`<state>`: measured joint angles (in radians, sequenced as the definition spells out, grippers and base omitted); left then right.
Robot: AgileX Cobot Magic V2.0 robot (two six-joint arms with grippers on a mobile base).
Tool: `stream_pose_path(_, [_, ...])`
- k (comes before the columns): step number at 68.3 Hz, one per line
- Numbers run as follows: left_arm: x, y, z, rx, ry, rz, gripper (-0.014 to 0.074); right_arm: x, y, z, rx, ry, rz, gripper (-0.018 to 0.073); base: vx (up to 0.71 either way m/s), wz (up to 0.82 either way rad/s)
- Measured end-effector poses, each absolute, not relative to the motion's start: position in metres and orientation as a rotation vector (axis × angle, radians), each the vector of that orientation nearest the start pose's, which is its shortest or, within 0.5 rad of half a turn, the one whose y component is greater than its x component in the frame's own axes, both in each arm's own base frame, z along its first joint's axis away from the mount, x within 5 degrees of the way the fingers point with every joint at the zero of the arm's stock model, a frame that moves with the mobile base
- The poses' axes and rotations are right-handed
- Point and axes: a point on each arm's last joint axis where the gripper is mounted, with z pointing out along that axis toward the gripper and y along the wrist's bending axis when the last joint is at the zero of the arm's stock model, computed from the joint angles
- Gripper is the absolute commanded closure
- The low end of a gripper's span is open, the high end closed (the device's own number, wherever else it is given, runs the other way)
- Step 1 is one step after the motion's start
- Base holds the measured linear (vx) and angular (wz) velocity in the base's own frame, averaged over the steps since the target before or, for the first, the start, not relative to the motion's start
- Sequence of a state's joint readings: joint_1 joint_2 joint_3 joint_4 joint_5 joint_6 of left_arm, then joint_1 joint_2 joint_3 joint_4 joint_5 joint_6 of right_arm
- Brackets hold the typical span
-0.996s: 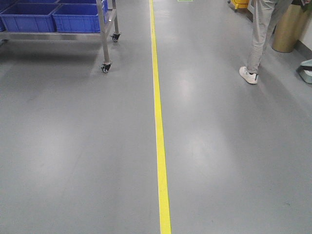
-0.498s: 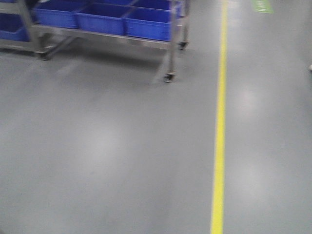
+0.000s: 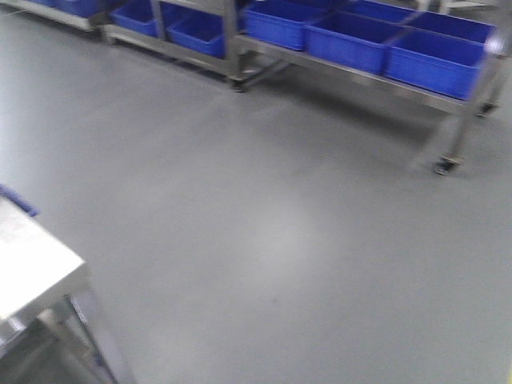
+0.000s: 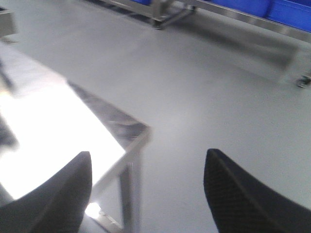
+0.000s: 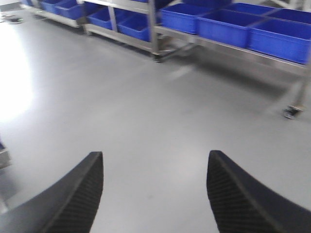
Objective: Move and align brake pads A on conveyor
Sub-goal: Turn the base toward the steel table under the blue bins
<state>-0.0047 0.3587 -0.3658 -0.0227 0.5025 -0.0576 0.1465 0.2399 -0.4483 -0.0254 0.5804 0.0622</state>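
Observation:
No brake pads and no conveyor show in any view. My left gripper [image 4: 148, 160] is open, its two dark fingers wide apart with nothing between them; it hangs over the corner of a shiny steel table [image 4: 58, 126] and the grey floor. My right gripper [image 5: 155, 160] is open too and empty, above bare grey floor. In the front view neither gripper shows.
A shiny steel table corner [image 3: 32, 264] with its leg [image 3: 100, 336] is at the lower left of the front view. Wheeled metal racks [image 3: 448, 104] holding blue bins [image 3: 352, 40] line the far side. Grey floor [image 3: 280, 224] lies between.
The front view has swung left: the yellow floor line and the standing person have left the frame, the racks of blue bins have slid right, and the steel table corner has come in.

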Motion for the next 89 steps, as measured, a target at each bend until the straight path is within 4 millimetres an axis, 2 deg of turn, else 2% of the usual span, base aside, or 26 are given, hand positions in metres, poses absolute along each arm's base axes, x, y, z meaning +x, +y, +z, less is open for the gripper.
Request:
stream_pose_path(53, [0.0802, -0.0014, 0.2676, -0.065, 1.978, -0.064, 0.0136, 0.0552, 0.0069, 0.2960, -0.088, 1.855, 0.117, 0.0106, 0.18, 0.92])
stream_pose_path(89, [0.0802, -0.0014, 0.2676, -0.065, 1.978, -0.064, 0.0136, 0.0552, 0.0069, 0.2960, -0.088, 1.855, 0.117, 0.0106, 0.06, 0.27])
